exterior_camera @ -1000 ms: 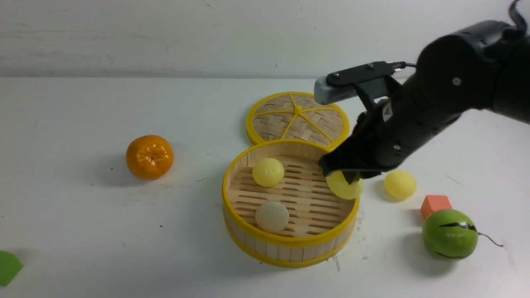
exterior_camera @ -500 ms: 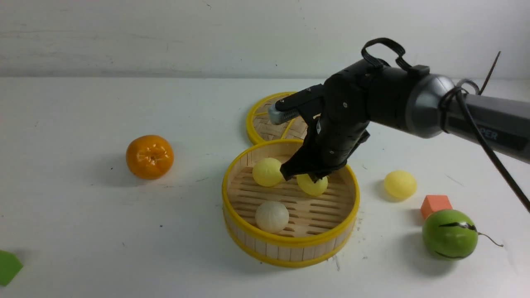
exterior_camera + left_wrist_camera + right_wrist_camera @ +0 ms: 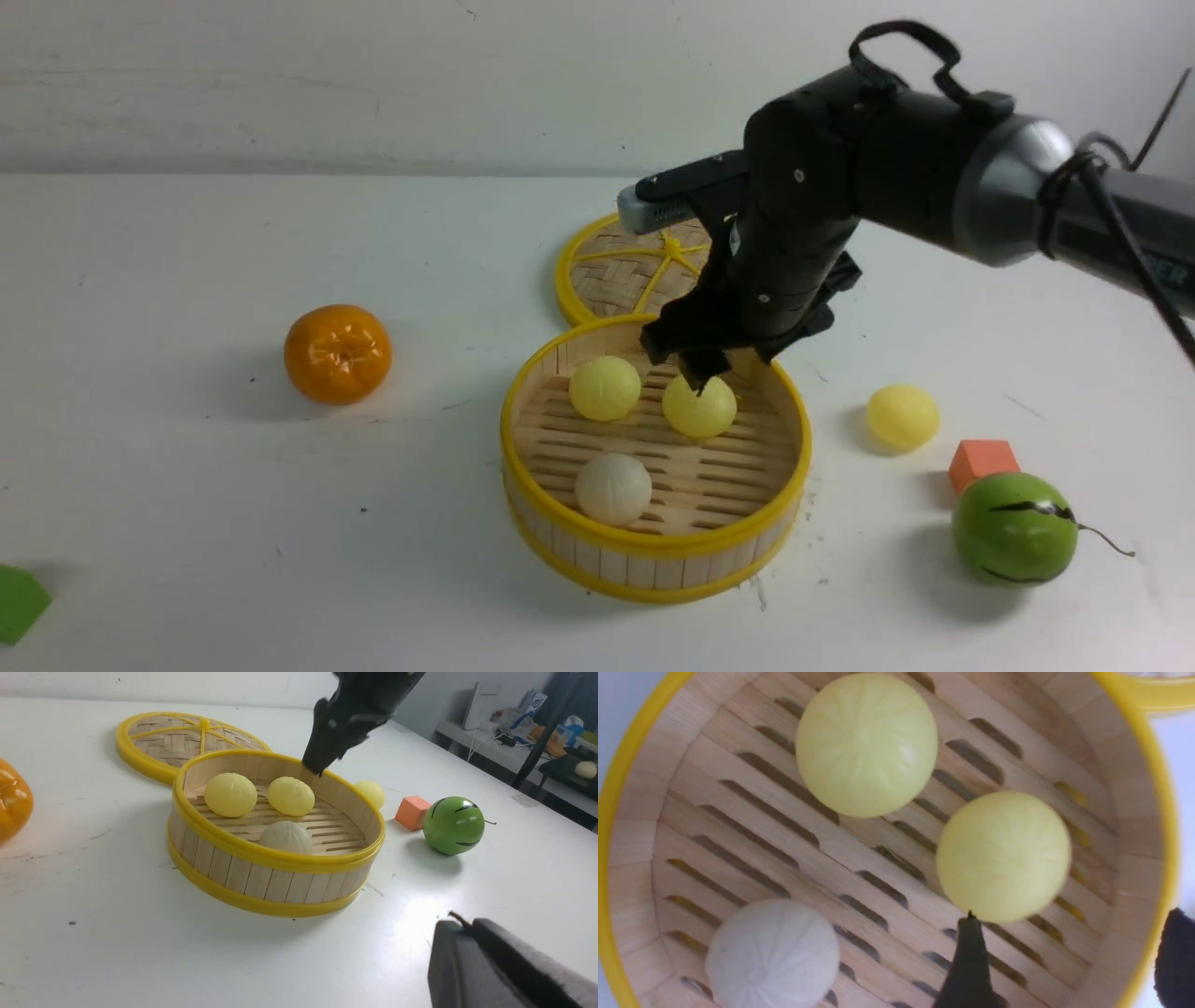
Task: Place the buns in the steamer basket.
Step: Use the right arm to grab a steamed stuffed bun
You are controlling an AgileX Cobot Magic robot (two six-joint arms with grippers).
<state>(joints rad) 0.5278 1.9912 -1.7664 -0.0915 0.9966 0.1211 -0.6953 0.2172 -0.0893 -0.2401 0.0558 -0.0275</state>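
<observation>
Three buns now in the steamer basket, one left out.
My right gripper, clamped on the third yellow bun a second ago, now hangs open above it; the fourth bun sits right of the basket. My left gripper is closed. White scuffed tabletop, pale wall behind.
</observation>
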